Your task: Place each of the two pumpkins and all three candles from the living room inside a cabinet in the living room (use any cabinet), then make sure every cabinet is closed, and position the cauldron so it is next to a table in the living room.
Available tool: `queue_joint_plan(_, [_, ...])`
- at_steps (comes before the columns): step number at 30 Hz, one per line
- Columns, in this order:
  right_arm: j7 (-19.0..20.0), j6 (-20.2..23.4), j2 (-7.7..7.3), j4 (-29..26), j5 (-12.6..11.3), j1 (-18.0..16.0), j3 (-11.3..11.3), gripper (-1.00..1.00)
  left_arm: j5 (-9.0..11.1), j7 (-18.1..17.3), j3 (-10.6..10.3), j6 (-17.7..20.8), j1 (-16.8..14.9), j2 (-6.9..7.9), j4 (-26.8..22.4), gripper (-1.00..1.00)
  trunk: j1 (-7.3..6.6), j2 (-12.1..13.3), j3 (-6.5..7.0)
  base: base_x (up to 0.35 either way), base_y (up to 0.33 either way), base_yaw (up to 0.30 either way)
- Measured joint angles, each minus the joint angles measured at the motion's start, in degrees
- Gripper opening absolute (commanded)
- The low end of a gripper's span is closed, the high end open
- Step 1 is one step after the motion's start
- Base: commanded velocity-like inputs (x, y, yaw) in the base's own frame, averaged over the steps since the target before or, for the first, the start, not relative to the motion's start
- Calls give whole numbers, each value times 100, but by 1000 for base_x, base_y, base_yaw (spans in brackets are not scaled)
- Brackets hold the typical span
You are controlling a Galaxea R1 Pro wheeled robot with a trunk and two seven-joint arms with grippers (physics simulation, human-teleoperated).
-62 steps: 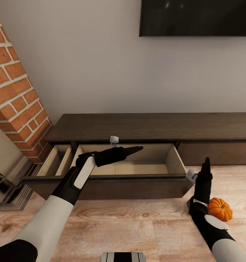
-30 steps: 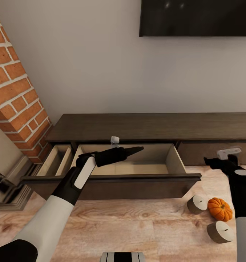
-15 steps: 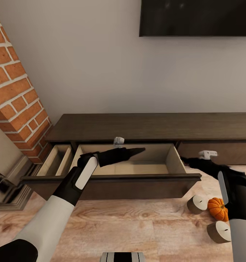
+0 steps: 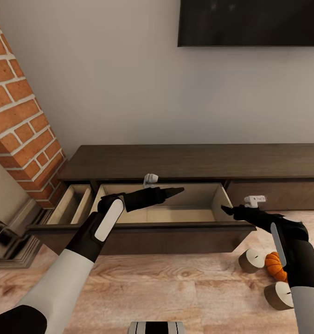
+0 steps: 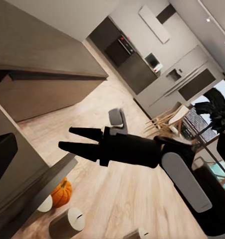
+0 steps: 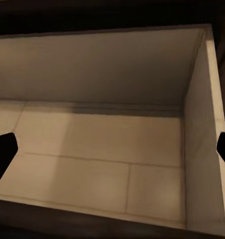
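Cabinet (image 4: 194, 162) long axis runs left-right; wide drawer (image 4: 143, 236) pulled out; both jaws spread, holding nothing.

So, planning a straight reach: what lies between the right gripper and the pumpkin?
In the head view, the right gripper hovers by the open drawer's corner; between it and the pumpkin lie bare floor and one candle, with the right arm partly covering the pumpkin.

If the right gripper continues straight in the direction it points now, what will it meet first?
Probably the pale beige inside of the open dark-brown wooden drawer. The right gripper hovers by its right end, pointing inward, and its wrist view looks straight onto the bare drawer floor. Depth is uncertain.
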Motion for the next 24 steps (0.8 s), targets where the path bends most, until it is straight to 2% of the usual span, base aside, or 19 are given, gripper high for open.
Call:
queue_joint_plan(2, [0,-1,2,0,1,24,101,100,0,6,0,0,1,2,1,100,0,0,0,0,0,0])
queue_joint_plan(4, [5,-10,8,4,-15,77,345,100,0,9,4,0,1,4,-6,100,0,0,0,0,0,0])
queue_joint_plan(5, [6,-11,8,4,-17,81,365,100,0,5,4,0,1,4,-6,100,0,0,0,0,0,0])
queue_joint_plan(19, [11,16,15,-1,-41,85,394,100,0,-1,-1,0,1,13,-1,100,0,0,0,0,0,-1])
queue_joint_plan(24, [24,14,17,-5,-43,85,394,100,1,-10,-1,0,1,14,-6,100,0,0,16,0,0,-131])
